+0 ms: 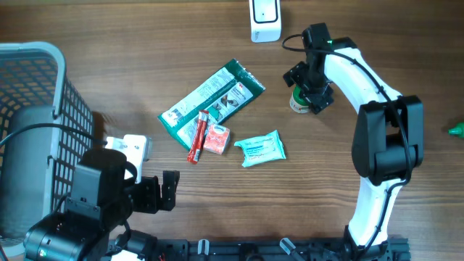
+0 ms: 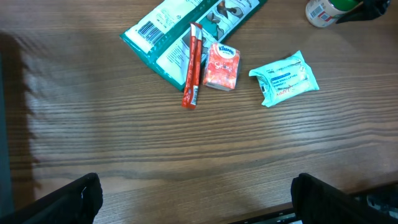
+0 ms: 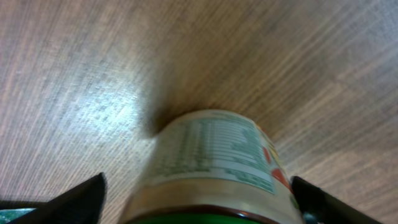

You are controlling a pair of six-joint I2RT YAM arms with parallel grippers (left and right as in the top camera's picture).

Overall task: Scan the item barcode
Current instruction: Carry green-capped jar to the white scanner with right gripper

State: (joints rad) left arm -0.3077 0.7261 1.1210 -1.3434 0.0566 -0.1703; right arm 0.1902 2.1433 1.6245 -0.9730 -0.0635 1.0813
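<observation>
Nearest us, at the lower left of the overhead frame, the left gripper hangs wide open and empty above bare table, beside the grey basket. Further in, mid-frame, lie the items we are leaving alone: a green pouch, a red stick, an orange tissue pack and a teal wipes pack.

Beyond them, right of centre, the small can with a green lid stands on the table. The right gripper is down around it, a finger on either side. The jaws are apart, with a gap showing on the left side, so we have no grip yet.

We judge this to be the pick-up step. Next we need to close squarely on the can's body, lift it, and turn the label's barcode, visible at the upper right of the left wrist view, toward the white device at the top edge, which we take for the scanner.
</observation>
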